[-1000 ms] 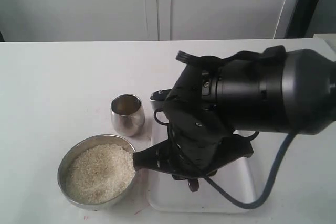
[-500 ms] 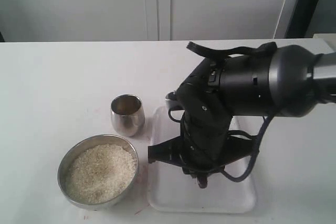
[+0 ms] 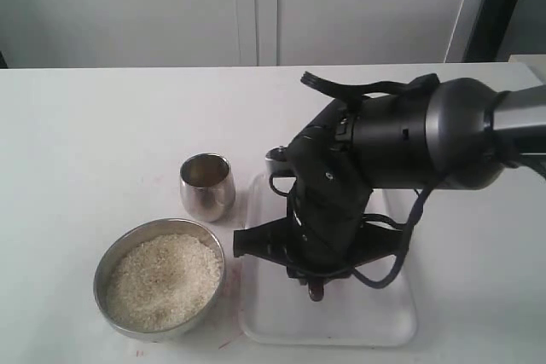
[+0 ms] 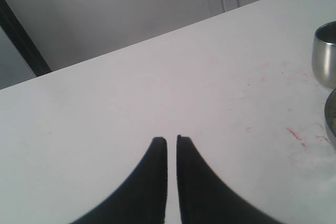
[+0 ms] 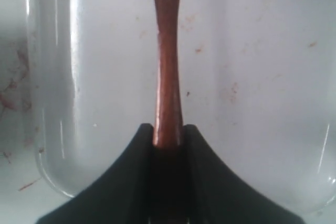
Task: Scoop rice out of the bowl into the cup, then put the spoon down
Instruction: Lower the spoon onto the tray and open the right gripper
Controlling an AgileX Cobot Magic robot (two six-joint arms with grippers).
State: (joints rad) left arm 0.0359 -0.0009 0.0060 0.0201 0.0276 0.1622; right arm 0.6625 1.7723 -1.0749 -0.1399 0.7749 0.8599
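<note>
Right wrist: spoon point(image 5: 168, 66) scoop end runs off frame, only the handle shows. Exterior: right arm point(image 3: 392, 142) covers the spoon and most of the tray point(image 3: 264, 317). Left wrist: cup point(image 4: 325, 56) and bowl point(image 4: 332, 121) clipped at the edge. Cup interior too dark to read.

Dark fingers point(image 4: 149, 182) nearly touching, over white table point(image 4: 131, 93), steel cup point(image 4: 325, 56) partly visible

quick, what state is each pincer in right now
Left pincer: closed, holding nothing.
Right pincer: closed on the handle of the slim reddish-brown wooden spoon.
</note>
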